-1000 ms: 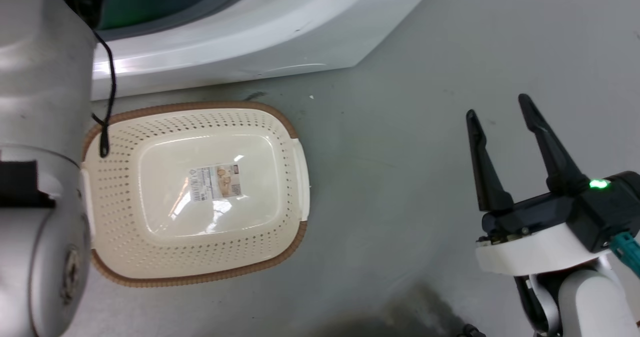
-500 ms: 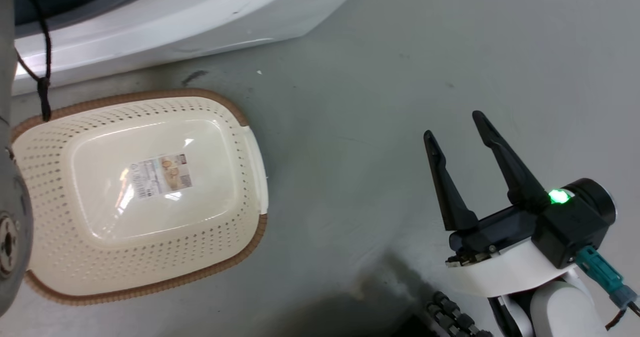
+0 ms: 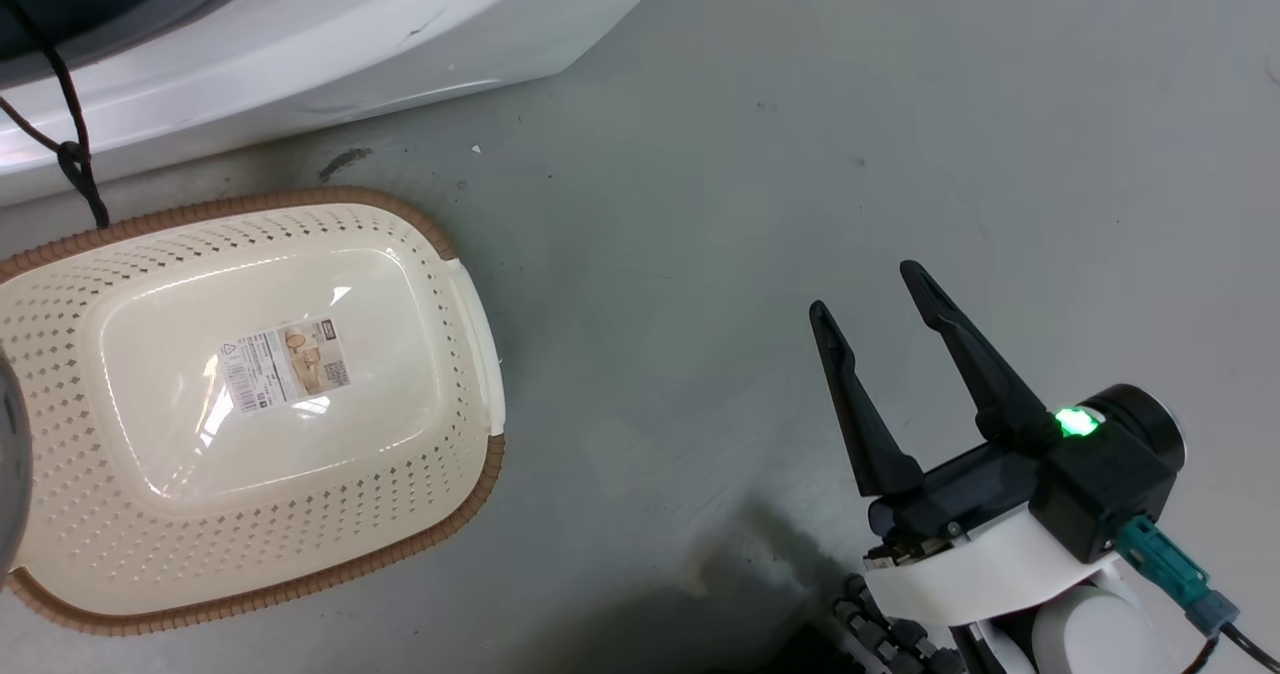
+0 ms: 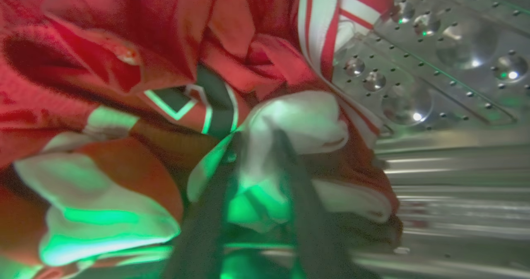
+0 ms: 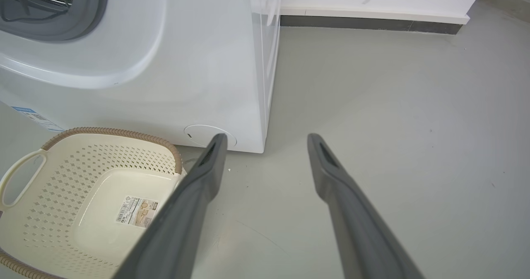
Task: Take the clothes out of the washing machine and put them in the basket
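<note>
Right, deep inside the washing machine (image 5: 207, 63) the left wrist view is blurred and washed in green light. The left gripper (image 4: 256, 146) has its 2 dark fingers (image 4: 300, 196) closed on a soft white fold of the clothes (image 4: 124, 43). That crumpled red bundle with broad white stripes fills the left and centre of that frame. At the upper right curves the drum (image 4: 434, 63), shiny steel, dimpled and dotted with small holes.

Over in the head view, the right gripper (image 3: 865, 289) sits at the lower right above the smooth grey floor (image 3: 800, 104). Its long tapered jaws are spread wide with nothing between them, and a green light (image 3: 1075, 421) glows on its black body.

At the lower left the basket (image 3: 300, 197) rests on the floor. It is a cream plastic rounded rectangle with perforated sides, a brown woven-look rim and a paper label (image 3: 285, 364) on its glossy bottom. No garment lies in it. It stands just in front of the machine's glossy white curved front.
</note>
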Controlling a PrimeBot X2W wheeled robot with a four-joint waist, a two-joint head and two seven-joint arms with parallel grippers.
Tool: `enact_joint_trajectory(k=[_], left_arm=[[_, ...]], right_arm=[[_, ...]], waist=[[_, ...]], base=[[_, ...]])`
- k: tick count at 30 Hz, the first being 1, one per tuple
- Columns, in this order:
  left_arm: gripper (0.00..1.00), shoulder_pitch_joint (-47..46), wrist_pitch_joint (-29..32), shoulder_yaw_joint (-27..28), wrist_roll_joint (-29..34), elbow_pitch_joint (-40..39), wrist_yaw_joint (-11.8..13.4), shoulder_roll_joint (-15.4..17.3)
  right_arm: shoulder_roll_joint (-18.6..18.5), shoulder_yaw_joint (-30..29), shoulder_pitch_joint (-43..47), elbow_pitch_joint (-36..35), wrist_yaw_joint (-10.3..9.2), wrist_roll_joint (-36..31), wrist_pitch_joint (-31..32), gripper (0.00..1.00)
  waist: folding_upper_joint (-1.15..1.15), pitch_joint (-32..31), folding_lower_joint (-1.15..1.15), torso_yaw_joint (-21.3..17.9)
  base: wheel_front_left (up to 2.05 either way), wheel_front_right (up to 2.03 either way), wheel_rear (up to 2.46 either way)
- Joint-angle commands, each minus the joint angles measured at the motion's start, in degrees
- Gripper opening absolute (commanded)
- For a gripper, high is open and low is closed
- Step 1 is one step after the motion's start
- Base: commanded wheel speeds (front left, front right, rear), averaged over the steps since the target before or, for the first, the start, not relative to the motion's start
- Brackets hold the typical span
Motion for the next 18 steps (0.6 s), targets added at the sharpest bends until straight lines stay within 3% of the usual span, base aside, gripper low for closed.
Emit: enact_joint_trajectory(k=[1, 10, 18], left_arm=[[0.00, 1.48, -0.65, -0.20, 0.18, 0.29, 0.47, -0.50], [0.00, 2.05, -9.13, 0.00, -0.53, -3.02, 3.36, 0.20], [0.00, 5.14, -22.43, 0.25, -1.29, -6.00, 3.94, -0.46]], right_arm=[[0.18, 0.04, -0.99, 0.06, -0.04, 0.26, -0.35, 1.00], [0.18, -0.63, -2.19, 0.25, -0.04, 0.21, -0.43, 1.00], [0.18, -1.85, -2.38, 0.65, -0.04, -0.02, -0.07, 1.00]], waist=[[0.00, 0.17, 0.02, -0.01], [0.00, 0.00, 0.02, 0.63], [0.00, -2.98, 0.02, 2.57]], base=[[0.00, 0.00, 0.00], [0.00, 0.00, 0.00], [0.00, 0.00, 0.00]])
